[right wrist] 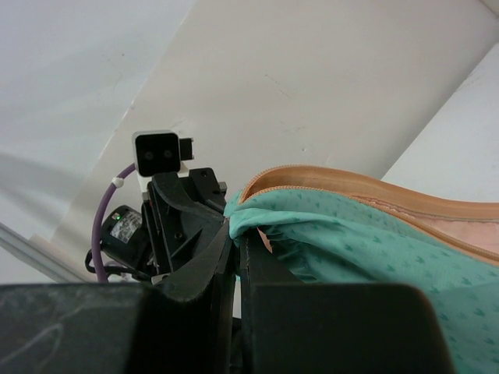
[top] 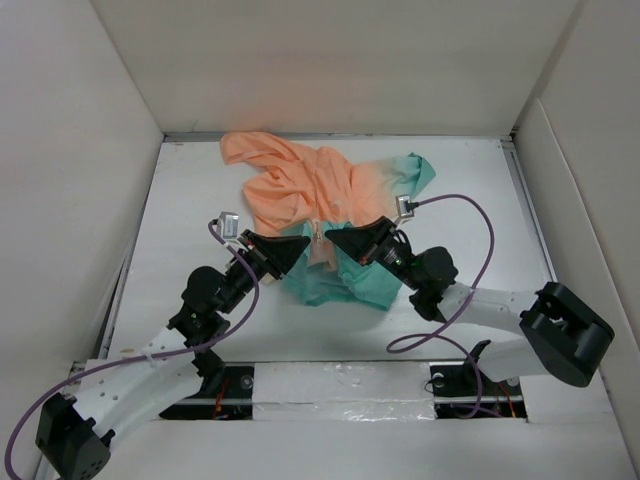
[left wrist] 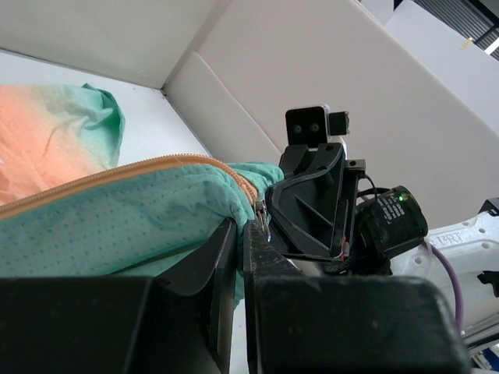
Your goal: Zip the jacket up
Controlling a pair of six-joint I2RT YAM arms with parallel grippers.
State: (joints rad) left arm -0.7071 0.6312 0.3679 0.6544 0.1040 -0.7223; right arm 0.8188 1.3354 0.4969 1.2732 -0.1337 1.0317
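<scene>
The jacket (top: 310, 190) lies crumpled mid-table, peach-orange at the far end and teal-green at the near hem. Its orange zipper line (top: 318, 240) runs between my two grippers. My left gripper (top: 300, 246) is shut on the teal hem left of the zipper. In the left wrist view (left wrist: 240, 227) fabric sits between the jaws and a small metal zipper slider (left wrist: 261, 213) lies at the fingertip. My right gripper (top: 336, 238) is shut on the zipper's metal pull tab, also shown in the right wrist view (right wrist: 235, 232). The fingertips nearly face each other.
White walls enclose the table on the left, back and right (top: 560, 130). A purple cable (top: 480, 230) loops from the right wrist over the table. The left arm's cable (top: 215, 235) arcs beside its wrist. Both arm bases sit at the near edge.
</scene>
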